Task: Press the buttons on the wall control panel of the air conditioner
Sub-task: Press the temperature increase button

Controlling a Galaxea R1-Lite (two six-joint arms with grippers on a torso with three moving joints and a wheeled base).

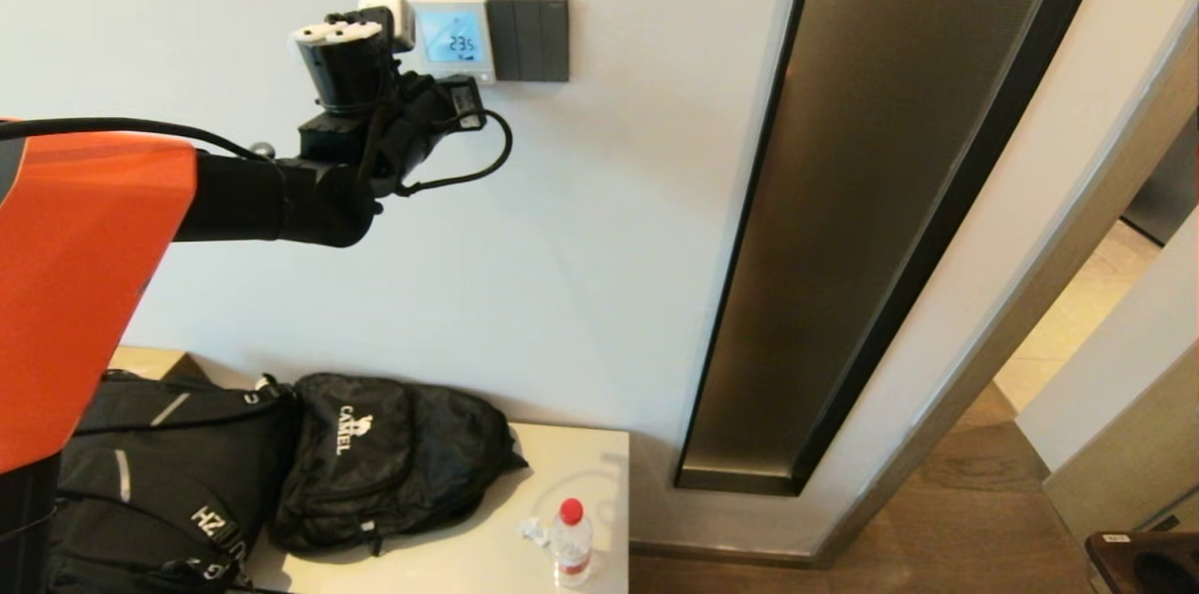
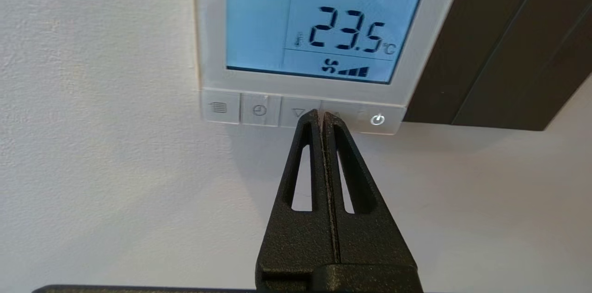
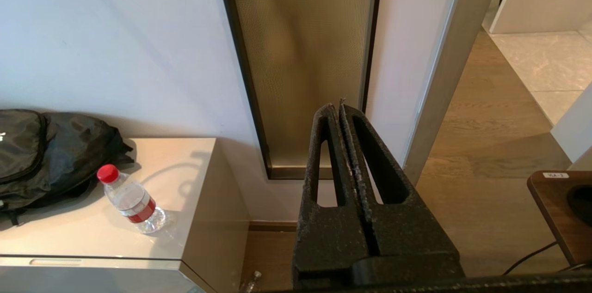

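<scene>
The air conditioner's wall control panel (image 1: 453, 37) is a white square on the wall with a lit pale blue screen reading 23.5. In the left wrist view the panel (image 2: 314, 29) fills the upper part, with its row of pale buttons (image 2: 259, 110) along the lower edge. My left gripper (image 2: 321, 115) is shut, its tips at the button row between the down-arrow button (image 2: 293, 112) and the button beside it, which the tips partly hide. The lit power button (image 2: 378, 119) is further along. In the head view the left gripper (image 1: 466, 93) sits just under the panel. My right gripper (image 3: 336, 107) is shut and empty, held low.
A dark grey three-rocker switch plate (image 1: 529, 38) adjoins the panel. A tall dark-framed bronze wall panel (image 1: 871, 200) stands to the right. Below, a cabinet top (image 1: 487, 538) carries black backpacks (image 1: 375, 458) and a red-capped water bottle (image 1: 571, 542).
</scene>
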